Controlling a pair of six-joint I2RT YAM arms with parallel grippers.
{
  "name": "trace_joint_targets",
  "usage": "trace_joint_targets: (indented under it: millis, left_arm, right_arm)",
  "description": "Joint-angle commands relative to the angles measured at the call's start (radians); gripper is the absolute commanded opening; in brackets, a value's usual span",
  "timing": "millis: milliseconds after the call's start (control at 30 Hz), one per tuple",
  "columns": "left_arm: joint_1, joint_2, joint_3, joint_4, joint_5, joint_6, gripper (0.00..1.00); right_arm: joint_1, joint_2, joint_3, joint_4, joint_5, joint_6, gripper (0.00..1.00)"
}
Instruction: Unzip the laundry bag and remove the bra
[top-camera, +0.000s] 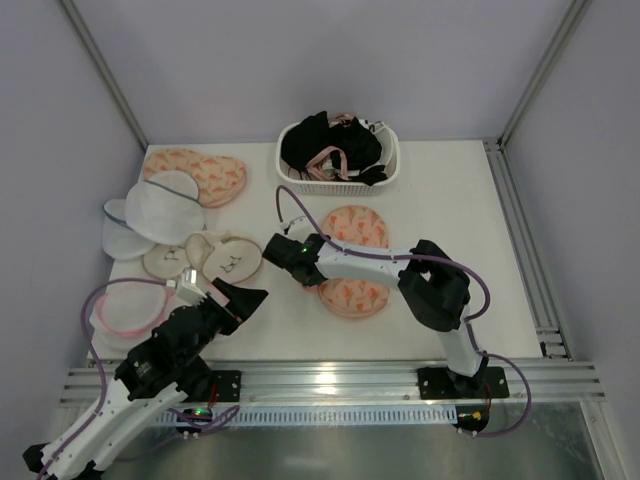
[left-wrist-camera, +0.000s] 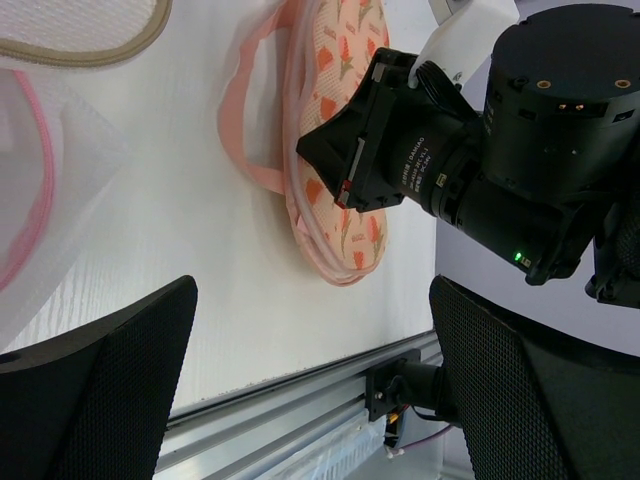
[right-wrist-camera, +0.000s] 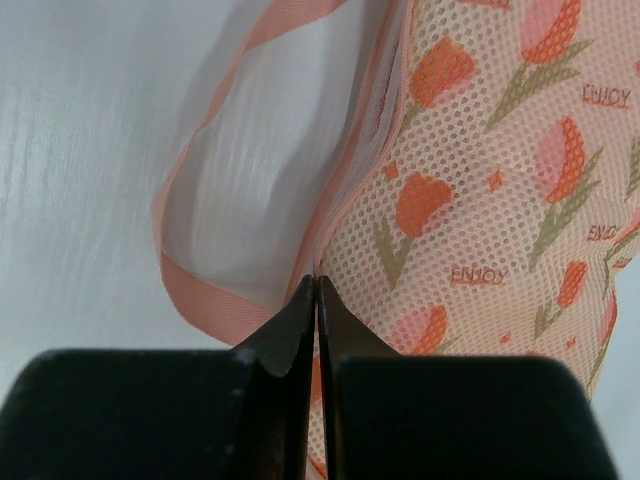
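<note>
The laundry bag (top-camera: 355, 228) lies mid-table, peach with an orange tulip print, its two round halves one behind the other. My right gripper (top-camera: 285, 255) is at its left edge. In the right wrist view the gripper (right-wrist-camera: 317, 285) is shut, its tips pressed together right at the bag's (right-wrist-camera: 480, 200) pink zip rim, beside a pink strap loop (right-wrist-camera: 200, 290). Nothing shows between the tips. My left gripper (top-camera: 245, 295) hangs open over bare table left of the bag, empty (left-wrist-camera: 310, 400). The bra is hidden.
A second peach bag (top-camera: 195, 172) lies at the back left. White mesh bags (top-camera: 150, 215), cream round bags (top-camera: 215, 257) and a pink-rimmed mesh bag (top-camera: 130, 305) crowd the left side. A white basket (top-camera: 390, 172) with black garments stands at the back.
</note>
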Motion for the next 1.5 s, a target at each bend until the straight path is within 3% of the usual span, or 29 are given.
trace_joint_targets:
  millis: [0, 533, 667, 867, 1100, 1167, 1200, 1233, 1267, 1400, 1467]
  left_arm:
    - [0.004, -0.020, -0.005, -0.013, -0.032, -0.013, 1.00]
    - [0.003, 0.012, -0.005, 0.016, -0.026, -0.020, 0.99]
    - [0.003, 0.053, -0.005, 0.065, -0.007, -0.016, 0.99]
    - [0.004, 0.153, 0.003, 0.165, 0.032, 0.011, 1.00]
    - [0.003, 0.297, 0.041, 0.249, 0.075, 0.056, 1.00]
    - [0.003, 0.338, 0.053, 0.277, 0.091, 0.060, 1.00]
    - [0.003, 0.352, 0.058, 0.286, 0.094, 0.062, 0.99]
    - [0.003, 0.361, 0.061, 0.295, 0.097, 0.063, 0.99]
    - [0.003, 0.380, 0.069, 0.298, 0.101, 0.068, 0.99]
    - [0.003, 0.395, 0.081, 0.297, 0.100, 0.079, 0.99]
    - [0.003, 0.388, 0.082, 0.289, 0.095, 0.080, 0.99]
  right_arm:
    - [0.006, -0.029, 0.006, -0.020, 0.042, 0.016, 0.04]
    - [0.006, -0.362, -0.145, -0.100, 0.275, 0.137, 0.04]
    - [-0.011, -0.428, -0.165, -0.196, 0.373, 0.206, 0.04]
    - [-0.161, -0.558, -0.323, -0.371, 0.443, 0.369, 0.04]
    - [-0.479, -0.790, -0.532, -0.277, 0.443, 0.293, 0.04]
    - [-0.575, -0.847, -0.562, -0.220, 0.432, 0.242, 0.15]
    - [-0.598, -0.861, -0.564, -0.212, 0.423, 0.211, 0.26]
    - [-0.612, -0.870, -0.564, -0.201, 0.420, 0.200, 0.44]
    - [-0.618, -0.891, -0.555, -0.195, 0.423, 0.191, 0.50]
    - [-0.608, -1.009, -0.579, -0.033, 0.303, 0.036, 0.59]
    - [-0.605, -1.072, -0.633, 0.129, 0.129, -0.083, 0.61]
